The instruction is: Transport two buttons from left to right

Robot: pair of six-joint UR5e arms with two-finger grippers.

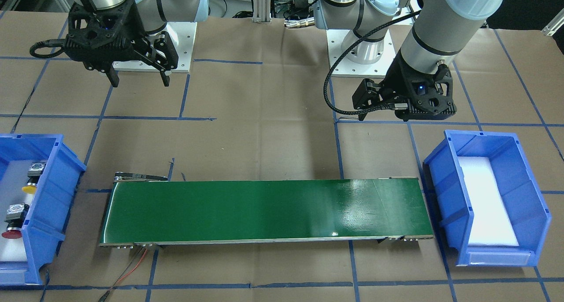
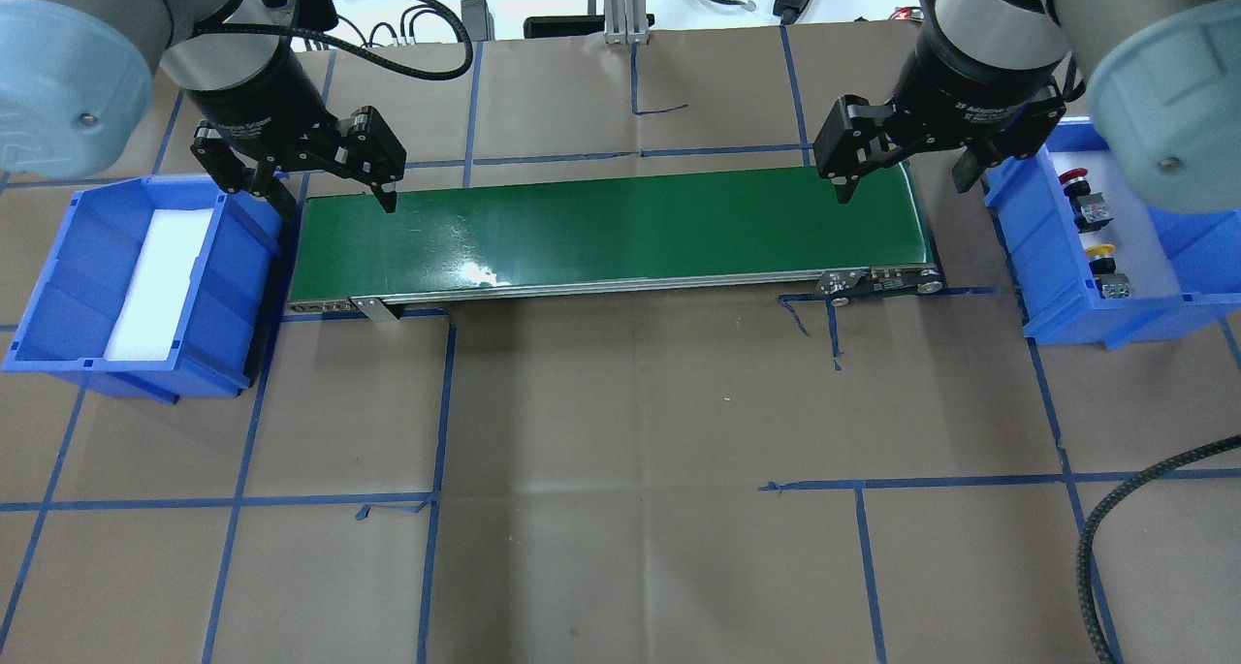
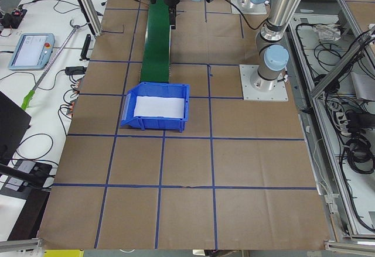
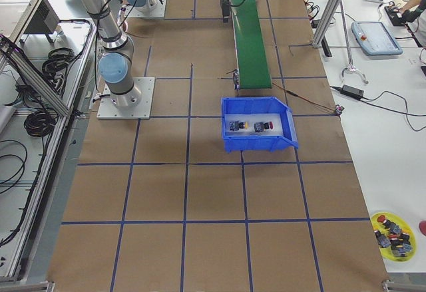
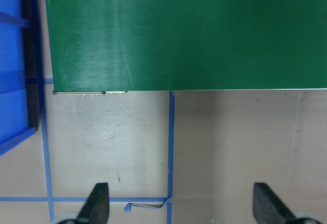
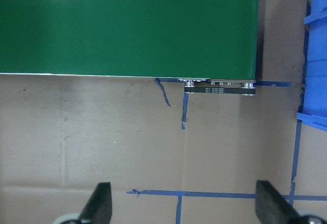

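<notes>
1. Right-side blue bin [image 2: 1033,257]: it stands on the table [image 2: 620,451] just off the right end of the green conveyor belt [image 2: 611,233] and holds both buttons.
2. Yellow button [image 2: 1107,268]: it lies on its side on the pale liner in the right-side bin, in the part nearer the robot, with its cap pointing away from the robot.
3. Red button [image 2: 1081,194]: it lies on its side in the same bin, farther from the robot. It is in line with the yellow button and near it, and its cap points the same way.
4. Left-side blue bin [image 2: 242,286]: it stands just off the belt's left end and holds only a white foam pad [image 2: 155,276].
5. Left gripper [image 2: 334,197]: released, with its fingers spread wide and nothing between them. It hangs above the table near the belt's left end.
6. Right gripper [image 2: 904,177]: released, with its fingers spread wide and nothing between them. It hangs near the belt's right end, beside the right-side bin and apart from both buttons.
</notes>
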